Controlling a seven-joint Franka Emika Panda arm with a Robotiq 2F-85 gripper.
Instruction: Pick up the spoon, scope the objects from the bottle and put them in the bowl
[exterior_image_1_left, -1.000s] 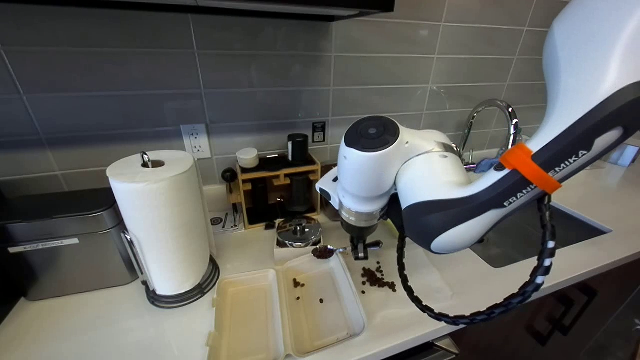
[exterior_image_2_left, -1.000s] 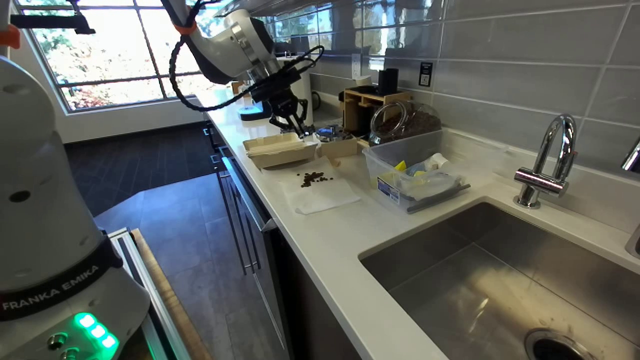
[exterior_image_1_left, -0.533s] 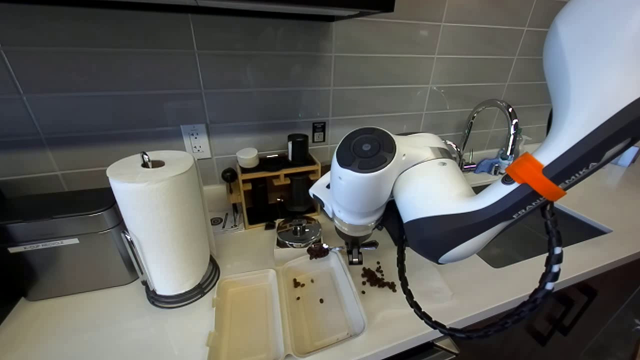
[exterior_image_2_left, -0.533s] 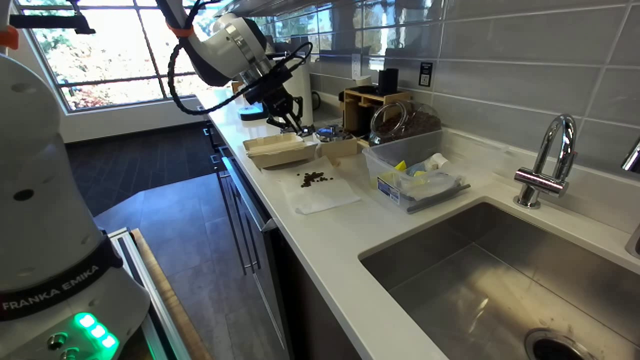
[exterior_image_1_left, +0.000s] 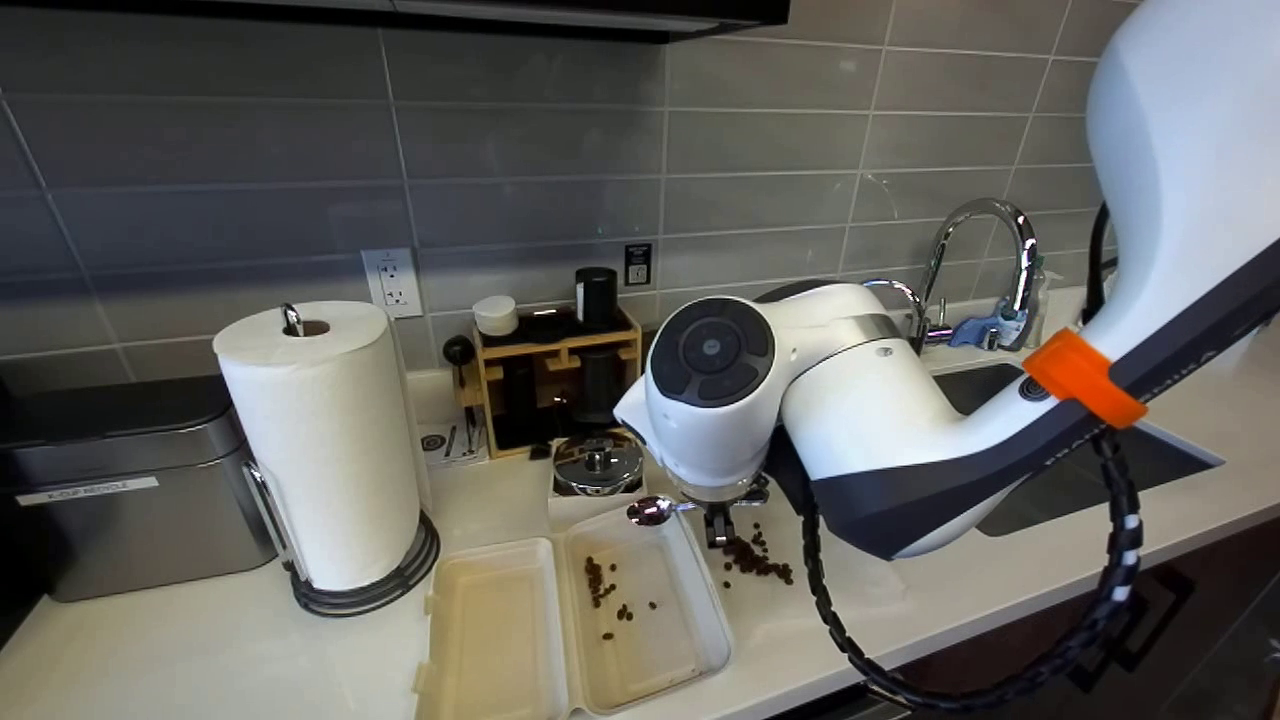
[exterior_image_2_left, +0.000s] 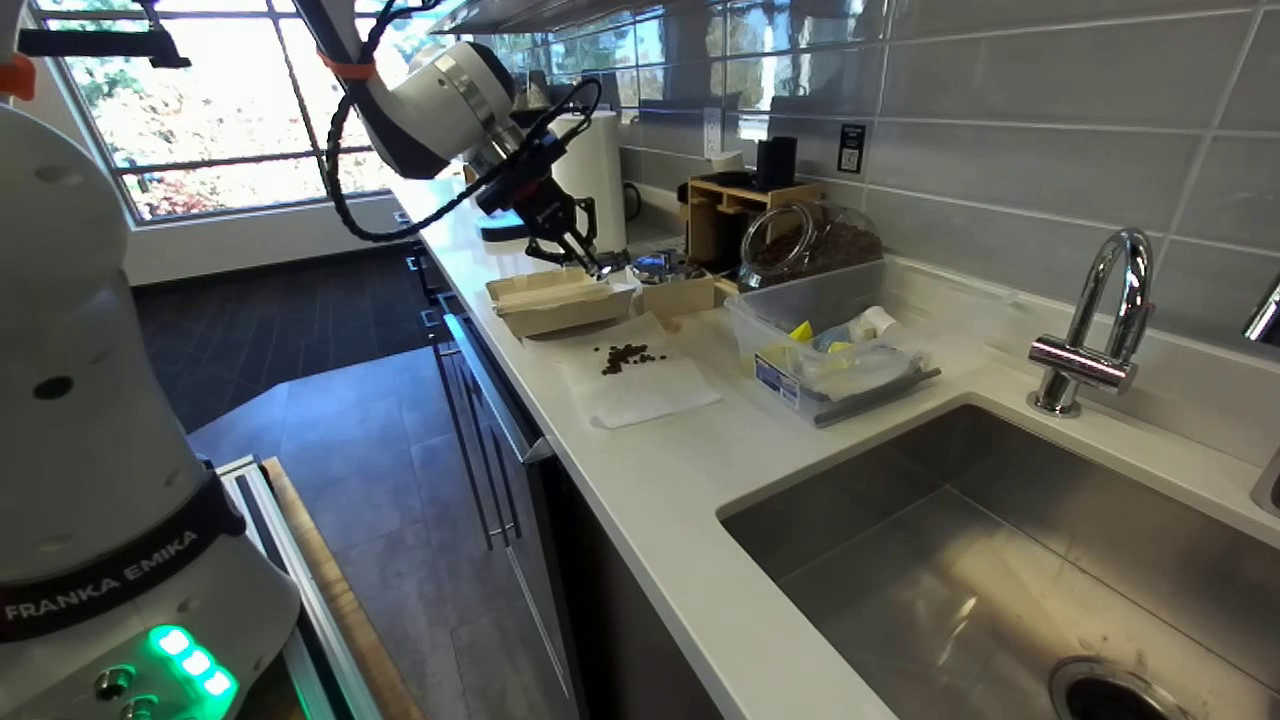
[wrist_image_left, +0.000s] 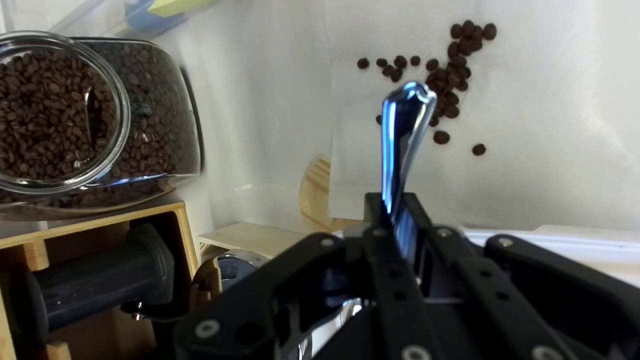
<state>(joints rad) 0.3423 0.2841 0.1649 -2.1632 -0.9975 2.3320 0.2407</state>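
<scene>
Spoon (exterior_image_1_left: 651, 511) in an exterior view lies crosswise in the gripper (exterior_image_1_left: 718, 530), scoop end over the food container (exterior_image_1_left: 670, 650); a bin (exterior_image_1_left: 140, 530) apparently reads K-CUP RECYCLE. FRANKA EMIKA marks the robot base (exterior_image_2_left: 120, 625) in an exterior view. In the wrist view, near-touching fingers (wrist_image_left: 372, 212) clamp the handle (wrist_image_left: 397, 135), and the bean jar (wrist_image_left: 160, 105), likely the next stop, lies leftward.

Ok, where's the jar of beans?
In the wrist view the jar is at the left edge, beside the wooden rack; in an exterior view it sits behind the clear bin.
</scene>
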